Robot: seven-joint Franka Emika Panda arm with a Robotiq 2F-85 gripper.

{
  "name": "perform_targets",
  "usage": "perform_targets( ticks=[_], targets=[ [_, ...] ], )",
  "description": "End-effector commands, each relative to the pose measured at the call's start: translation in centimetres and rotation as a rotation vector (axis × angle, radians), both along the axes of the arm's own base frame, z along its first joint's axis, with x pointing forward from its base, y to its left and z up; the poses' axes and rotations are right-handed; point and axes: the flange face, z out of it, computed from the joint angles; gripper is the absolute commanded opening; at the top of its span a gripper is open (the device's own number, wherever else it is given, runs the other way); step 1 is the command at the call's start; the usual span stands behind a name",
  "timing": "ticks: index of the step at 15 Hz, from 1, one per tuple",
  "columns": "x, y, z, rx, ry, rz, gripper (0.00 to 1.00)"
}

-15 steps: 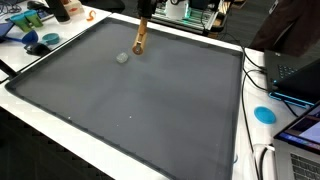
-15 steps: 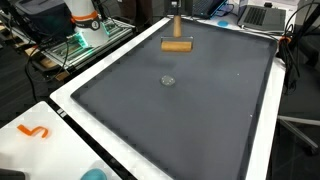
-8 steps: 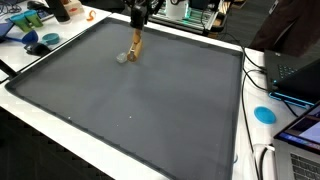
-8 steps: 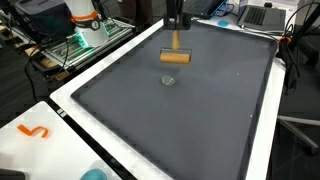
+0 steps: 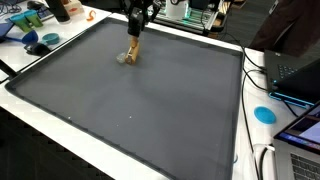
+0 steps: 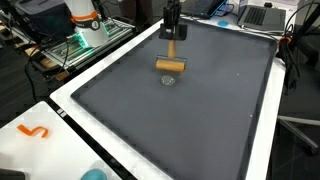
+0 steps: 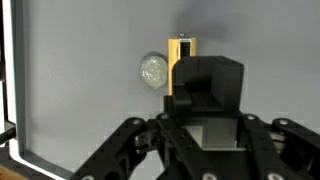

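Wooden T-shaped tool (image 6: 171,65) in fingers (image 7: 208,85), beside crumpled shiny ball (image 7: 153,71)

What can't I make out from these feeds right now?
- Wrist view: the gripper blocks most of the wooden tool, including its lower end.
- Both exterior views: the gap between the tool and the small ball is too small to show whether they touch.
- Ball material: blurred in the wrist view, tiny in the others.

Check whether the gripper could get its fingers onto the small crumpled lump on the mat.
Probably not directly: the gripper is shut on a wooden tool whose head sits beside the lump, so its grip is taken. Nothing else on the mat blocks the way; the tool could likely touch it.
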Motion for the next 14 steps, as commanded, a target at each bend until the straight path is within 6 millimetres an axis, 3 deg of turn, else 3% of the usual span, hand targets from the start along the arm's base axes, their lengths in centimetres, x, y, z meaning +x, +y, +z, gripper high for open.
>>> perform_targets(
  ticks=[1, 14],
  targets=[
    [0.3, -0.5, -0.6, -0.017, -0.022, -0.003, 0.24],
    [1.1, -2.3, -2.6, -0.087, -0.048, -0.055, 0.24]
  ],
)
